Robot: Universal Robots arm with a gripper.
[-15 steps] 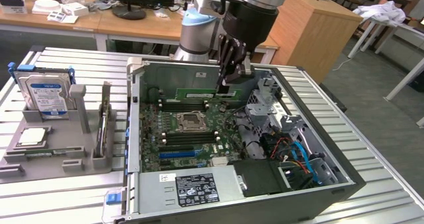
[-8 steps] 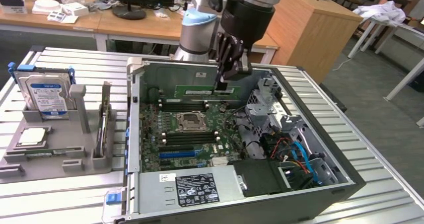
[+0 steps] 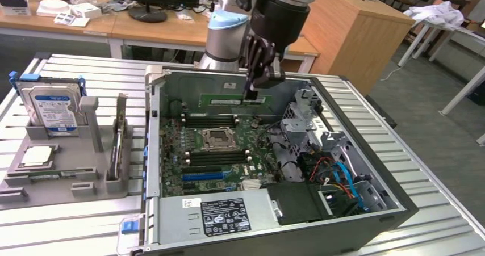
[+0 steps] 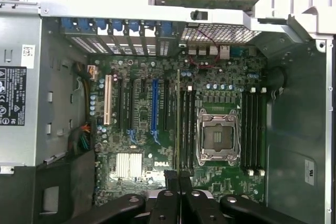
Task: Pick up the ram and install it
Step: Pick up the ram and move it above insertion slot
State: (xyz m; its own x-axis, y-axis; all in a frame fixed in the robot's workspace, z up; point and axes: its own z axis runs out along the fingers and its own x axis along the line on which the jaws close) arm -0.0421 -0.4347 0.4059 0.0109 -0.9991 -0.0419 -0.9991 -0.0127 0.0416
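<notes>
Ribbed metal table [image 3: 91, 74]; black jaws pinch thin green ram [image 3: 227, 101].

The hand [image 3: 255, 92] hides part of the ram [image 3: 224, 100]; the arm [image 3: 227, 40] is cut off above.

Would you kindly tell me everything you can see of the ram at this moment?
The ram is a long, thin green circuit-board stick. It stands on its long edge and lies level over the middle of the open computer case, well away from the far wall. The gripper is shut on its upper edge, toward the exterior view's right end. It hangs above the motherboard, well clear of the black memory slots. It does not touch a slot. From the wrist view it appears edge-on, as a thin line.
</notes>
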